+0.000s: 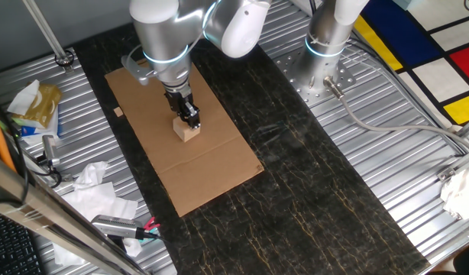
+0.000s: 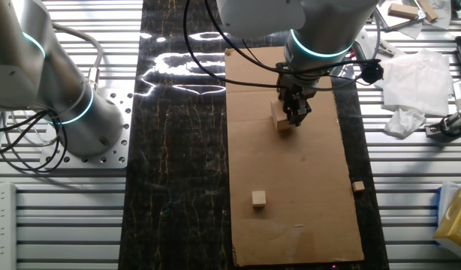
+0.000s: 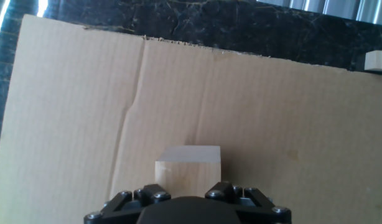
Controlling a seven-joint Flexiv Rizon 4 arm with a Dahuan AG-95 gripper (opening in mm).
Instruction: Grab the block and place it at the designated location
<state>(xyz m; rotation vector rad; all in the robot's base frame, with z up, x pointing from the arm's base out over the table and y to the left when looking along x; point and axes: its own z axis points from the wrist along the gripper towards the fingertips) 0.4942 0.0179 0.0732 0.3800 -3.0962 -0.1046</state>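
A Flexiv Rizon arm stands over a brown cardboard sheet (image 1: 185, 145) on the dark-topped desk (image 1: 311, 191), its pincer (image 1: 189, 117) lowered onto the pale wooden block (image 1: 186, 131). In both fixed views the black fingers sit against the cube's upper part. The hand view shows the block (image 3: 188, 169) centred directly ahead of the finger mounts, so the pincer appears to be pinching the block, though the contact faces themselves are hidden. Whether the cube rests on the cardboard or rides just above it cannot be told.

The block sits near the middle of the sheet, roughly along its long axis. The wrist points straight down, a pose that suits a top grasp and a flat release.

The black dot that marks the designated location cannot be made out in any view. It may lie beneath the cube or the arm. Progress is therefore a judgement: either the grasp has just been made, or the cube is close to being set down.

A much smaller tan cube (image 2: 258, 198) lies well apart toward one end of the sheet, and a tiny chip (image 2: 358, 186) rests on the desk just off the sheet's edge. Crumpled tissue (image 1: 93, 191) and tools crowd the desk's margin, clear of the work.
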